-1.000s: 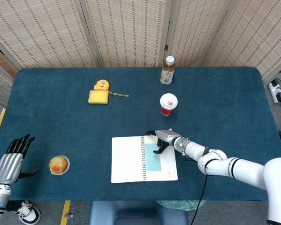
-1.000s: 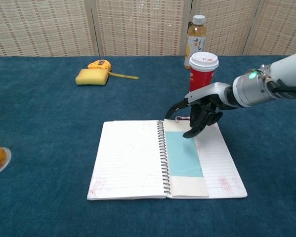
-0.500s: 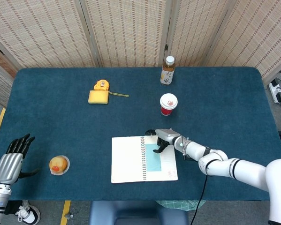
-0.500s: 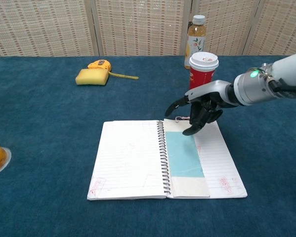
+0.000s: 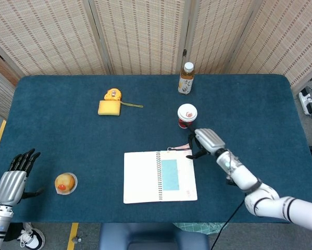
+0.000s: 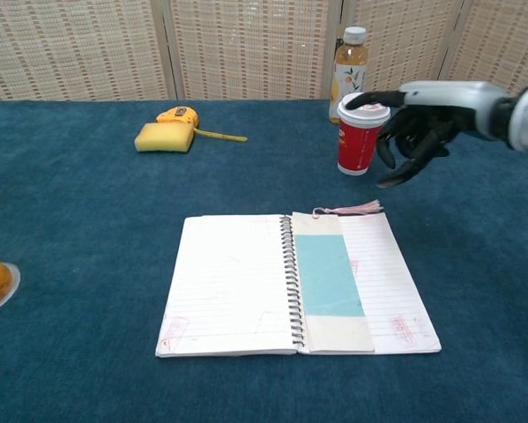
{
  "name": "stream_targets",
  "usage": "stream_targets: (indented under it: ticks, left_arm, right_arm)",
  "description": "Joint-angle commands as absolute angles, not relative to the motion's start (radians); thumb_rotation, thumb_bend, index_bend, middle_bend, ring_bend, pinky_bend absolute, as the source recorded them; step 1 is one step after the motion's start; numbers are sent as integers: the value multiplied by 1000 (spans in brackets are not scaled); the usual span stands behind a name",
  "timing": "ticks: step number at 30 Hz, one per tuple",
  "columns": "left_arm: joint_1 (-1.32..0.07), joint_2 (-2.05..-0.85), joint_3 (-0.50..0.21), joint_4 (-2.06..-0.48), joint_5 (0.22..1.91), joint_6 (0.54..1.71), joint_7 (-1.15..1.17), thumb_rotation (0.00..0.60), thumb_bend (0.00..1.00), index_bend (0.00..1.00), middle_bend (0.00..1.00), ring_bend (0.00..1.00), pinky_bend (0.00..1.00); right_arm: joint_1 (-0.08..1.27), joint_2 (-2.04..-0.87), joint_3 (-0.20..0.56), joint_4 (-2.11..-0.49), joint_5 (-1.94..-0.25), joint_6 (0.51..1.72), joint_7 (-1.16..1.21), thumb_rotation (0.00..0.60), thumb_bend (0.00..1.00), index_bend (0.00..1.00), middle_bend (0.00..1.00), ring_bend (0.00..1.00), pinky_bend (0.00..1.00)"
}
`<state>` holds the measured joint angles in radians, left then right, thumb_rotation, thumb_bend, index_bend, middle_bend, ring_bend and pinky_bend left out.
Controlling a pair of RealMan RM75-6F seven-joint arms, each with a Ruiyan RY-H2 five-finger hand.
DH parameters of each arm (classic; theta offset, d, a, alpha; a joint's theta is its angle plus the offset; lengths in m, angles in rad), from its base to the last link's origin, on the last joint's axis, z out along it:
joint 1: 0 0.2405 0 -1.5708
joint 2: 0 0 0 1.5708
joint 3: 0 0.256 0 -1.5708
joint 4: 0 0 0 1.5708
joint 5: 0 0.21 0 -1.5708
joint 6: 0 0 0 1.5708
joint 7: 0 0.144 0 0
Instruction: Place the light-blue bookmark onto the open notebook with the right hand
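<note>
Light-blue bookmark (image 6: 329,274) flat on the right page of the open notebook (image 6: 237,282), tassel trailing off the far edge. Right hand (image 6: 418,119) empty and raised beside the red cup (image 6: 360,132), fingers loosely spread and apparently clear of its lid. Best drawn back up and to the right, away from cup and bottle (image 6: 348,60); left hand (image 5: 12,179) idle, fingers apart, at the near left.

No writing can be read anywhere. The bottle (image 6: 349,63) has a label too small to make out, and the red stamps on the notebook (image 6: 294,283) pages are only blurred marks.
</note>
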<state>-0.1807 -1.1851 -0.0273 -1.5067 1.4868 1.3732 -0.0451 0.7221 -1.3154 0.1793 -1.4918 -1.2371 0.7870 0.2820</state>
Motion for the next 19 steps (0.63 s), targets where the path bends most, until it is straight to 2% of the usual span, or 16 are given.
stream_targets:
  ticks: [1,3,5,6,10,16,19]
  left_arm:
    - [-168,-1175,-20,-1535,1521,1415,-35,600,167,66,0,0,0]
    - [-158,-1170,-15,-1548,1544,1445,-31,600,167,68,0,0,0]
    - [-151,-1164,-9,-1558,1556,1457,-28,600,167,68,0,0,0]
    - [-149,-1160,-6,-1565,1558,1458,-23,600,168,68,0,0,0]
    - [-142,-1155,7,-1582,1600,1485,-9,600,167,68,0,0,0]
    - [-138,-1151,20,-1595,1603,1474,9,600,167,68,0,0,0]
    - [-139,-1152,19,-1599,1599,1468,21,600,168,69,0,0,0]
  right_arm:
    - [489,-1214,77,-1574,-1337,1054,242,600,49,2,124,195,385]
    - [425,-1203,46,-1566,-1344,1139,184,600,22,0,30,74,236]
    - [360,-1182,14,-1573,-1328,1212,88,600,3,0,1,6,70]
    - [326,-1173,1,-1585,-1314,1250,36,600,0,0,0,0,21]
    - [240,-1151,-34,-1626,-1272,1340,-123,600,0,0,0,0,0]
    - [155,-1149,-16,-1665,-1285,1496,-193,600,0,0,0,0,0]
    - [141,-1146,-13,-1674,-1303,1512,-204,600,0,0,0,0,0]
